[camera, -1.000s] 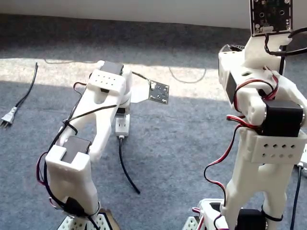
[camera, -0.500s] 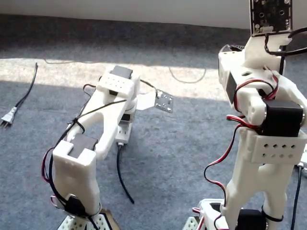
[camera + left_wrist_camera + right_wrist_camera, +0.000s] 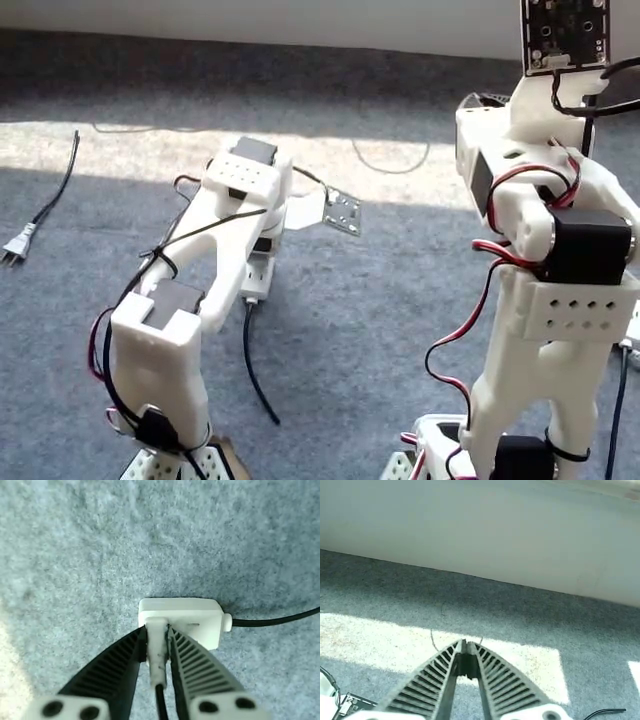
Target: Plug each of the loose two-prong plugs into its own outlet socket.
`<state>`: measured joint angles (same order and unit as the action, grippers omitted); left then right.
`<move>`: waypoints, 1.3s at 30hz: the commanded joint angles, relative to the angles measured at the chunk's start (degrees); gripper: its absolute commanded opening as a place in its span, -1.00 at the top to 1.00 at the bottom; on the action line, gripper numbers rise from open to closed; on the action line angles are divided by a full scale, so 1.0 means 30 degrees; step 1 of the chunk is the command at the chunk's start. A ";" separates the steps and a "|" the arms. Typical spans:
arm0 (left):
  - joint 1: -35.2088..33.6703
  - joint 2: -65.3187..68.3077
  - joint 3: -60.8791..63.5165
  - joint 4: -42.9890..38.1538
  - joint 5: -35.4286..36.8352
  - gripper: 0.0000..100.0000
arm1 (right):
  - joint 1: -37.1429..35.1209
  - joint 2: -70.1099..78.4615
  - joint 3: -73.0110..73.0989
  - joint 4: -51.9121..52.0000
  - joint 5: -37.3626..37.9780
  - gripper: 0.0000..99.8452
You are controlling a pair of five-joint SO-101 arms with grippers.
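Snugly, plug [image 3: 157, 649] sits between left fingers [image 3: 117, 667].

No legible text, number, brand or sign in any view. The circuit board [image 3: 565, 35] at 1 o'clock in the high view carries markings too small to read, as does the smaller board [image 3: 342, 213] near centre. The marks on the socket [image 3: 180, 620] casing cannot be made out.
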<state>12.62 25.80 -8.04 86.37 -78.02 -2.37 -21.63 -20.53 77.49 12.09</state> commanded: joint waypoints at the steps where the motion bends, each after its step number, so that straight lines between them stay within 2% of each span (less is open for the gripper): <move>1: 0.0015 0.0542 -0.0132 0.0352 -0.1670 0.69 | 0.0190 -0.0132 -0.0835 0.0044 -0.0117 0.98; 6: 0.0015 0.0806 -0.0777 0.0322 -0.1553 0.69 | 0.0190 -0.0132 -0.0835 0.0044 -0.0117 0.98; 8: 0.0044 0.0806 -0.2125 0.0352 -0.0586 0.68 | 0.0190 -0.0132 -0.0835 0.0044 -0.0117 0.98; 11: 0.0044 0.0806 -0.4557 0.0996 0.0322 0.68 | 0.0190 -0.0132 -0.0835 0.0044 -0.0117 0.98; 17: 0.0161 0.0806 -1.1150 0.4689 0.0440 0.68 | 0.0220 -0.0132 -0.0864 0.0044 -0.0117 0.98; 23: -0.0747 0.0278 -1.7216 0.4835 0.1084 0.69 | 0.0220 -0.0132 -0.0952 0.0073 -0.0147 0.98; 27: -0.1744 -0.0542 -2.1846 0.4806 0.3868 0.69 | 0.0220 0.0073 -0.0952 -0.0044 -0.2081 0.98; 30: -0.2974 -0.1011 -2.5363 0.4484 0.6857 0.69 | 0.0132 0.0073 -0.0835 -0.0103 -0.3575 0.85; 34: -0.6110 -0.1363 -2.9084 0.4425 1.1546 0.69 | 0.0103 0.0190 -0.0806 -0.0190 -0.5245 0.68; 39: -1.1531 -0.2037 -2.8821 0.4484 1.6703 0.69 | -0.0718 0.1890 -0.0952 -0.0073 -0.5363 0.68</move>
<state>-9.98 22.81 -92.97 100.62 -39.43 -2.46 -18.11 -20.53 77.49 -3.03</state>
